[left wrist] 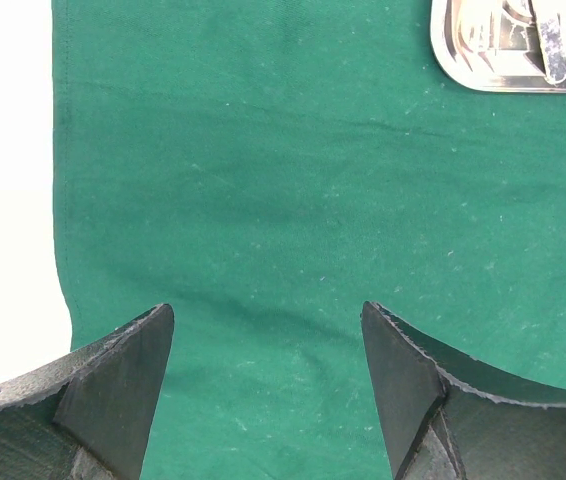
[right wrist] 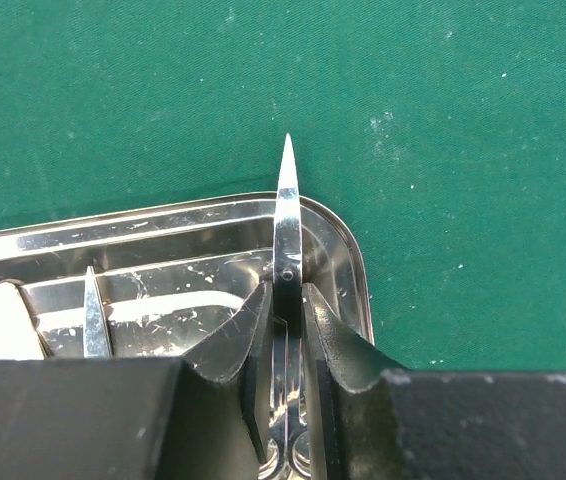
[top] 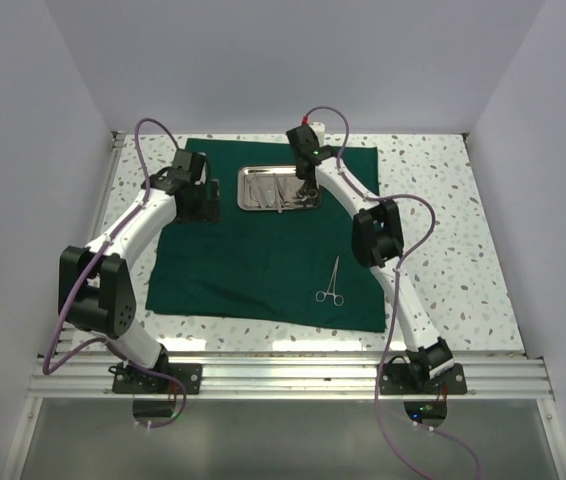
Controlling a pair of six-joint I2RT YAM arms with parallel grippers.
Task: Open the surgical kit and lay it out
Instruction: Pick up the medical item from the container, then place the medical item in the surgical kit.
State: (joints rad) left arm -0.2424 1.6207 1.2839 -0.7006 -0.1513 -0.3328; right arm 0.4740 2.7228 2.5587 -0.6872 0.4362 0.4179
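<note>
The dark green cloth (top: 263,255) lies spread flat on the table. The steel tray (top: 279,189) sits on its far middle with several thin instruments in it. My right gripper (right wrist: 285,300) is over the tray's right end and shut on a pair of scissors (right wrist: 287,215), whose pointed tip reaches past the tray rim (right wrist: 358,270). Another pointed instrument (right wrist: 94,315) lies in the tray to the left. A ring-handled clamp (top: 331,284) lies on the cloth near its front right. My left gripper (left wrist: 268,330) is open and empty above bare cloth (left wrist: 293,200), left of the tray (left wrist: 508,55).
The speckled table top (top: 443,220) shows to the right and along the front of the cloth. White walls close the table in on the left, back and right. The cloth's left edge (left wrist: 61,250) lies just left of my left gripper.
</note>
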